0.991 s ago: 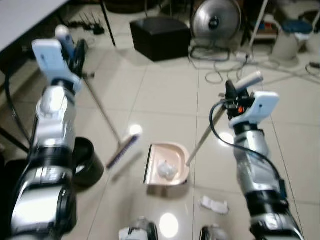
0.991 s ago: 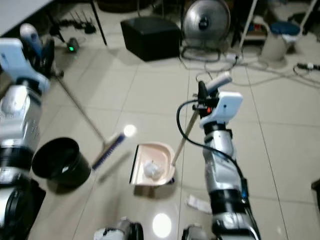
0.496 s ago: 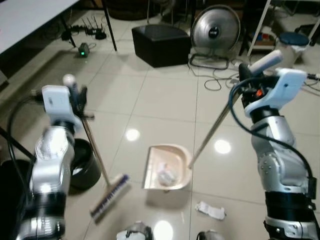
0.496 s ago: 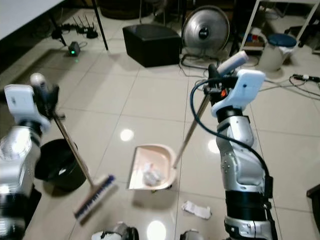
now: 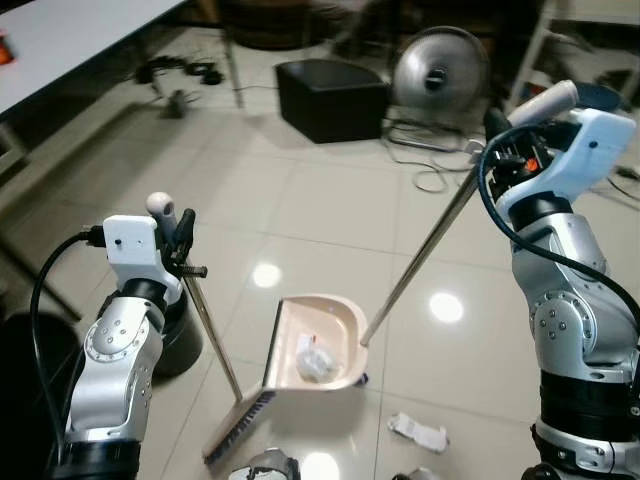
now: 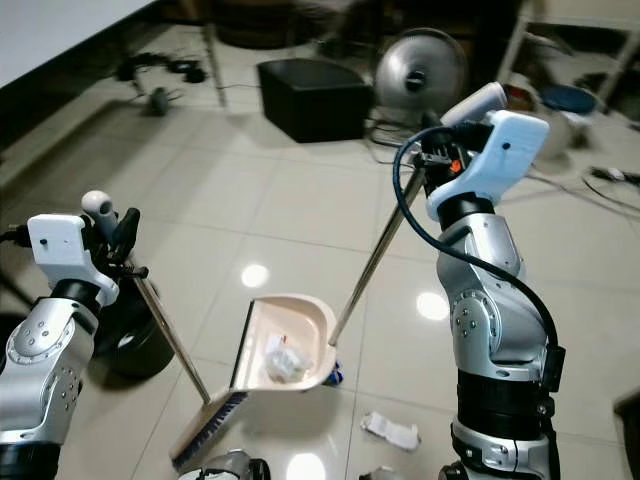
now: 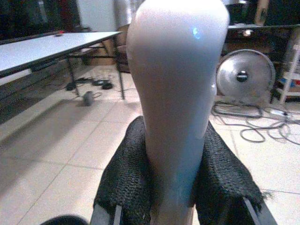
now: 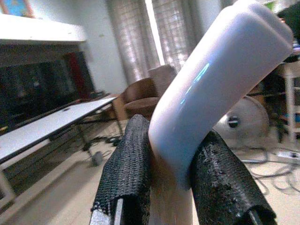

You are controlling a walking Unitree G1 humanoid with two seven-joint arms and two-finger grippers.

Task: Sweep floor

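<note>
1. Since half a second ago the broom head point(image 5: 238, 428) has swung in from 7 o'clock of the dustpan point(image 5: 318, 341) to lie right against its open lip, and the dustpan now is held roughly level.
2. Nearest, at 6 o'clock, a crumpled white scrap point(image 5: 418, 432) lies on the tiled floor point(image 5: 320, 210), just beside the dustpan at its 4 o'clock.
3. The beige dustpan holds a wad of crumpled paper point(image 5: 313, 362); its long handle point(image 5: 420, 258) rises toward 1 o'clock.
4. The left claw point(image 5: 172, 232), at 9 o'clock, is clenched on the white knob at the top of the broom handle point(image 5: 212, 335); the left wrist view shows both black fingers point(image 7: 123, 176) pressed to the knob.
5. A black bin point(image 6: 135, 340) stands on the floor behind the left arm.
6. The right claw point(image 5: 505, 125), at 2 o'clock, is clamped on the dustpan handle's white grip point(image 8: 211, 75), one finger each side.
7. Farther off, at 12 o'clock, stand a black box point(image 5: 330, 98) and a round floor fan point(image 5: 440, 68) with cables trailing beside it.
8. At 10 o'clock a white table point(image 5: 70, 45) edges the scene.
</note>
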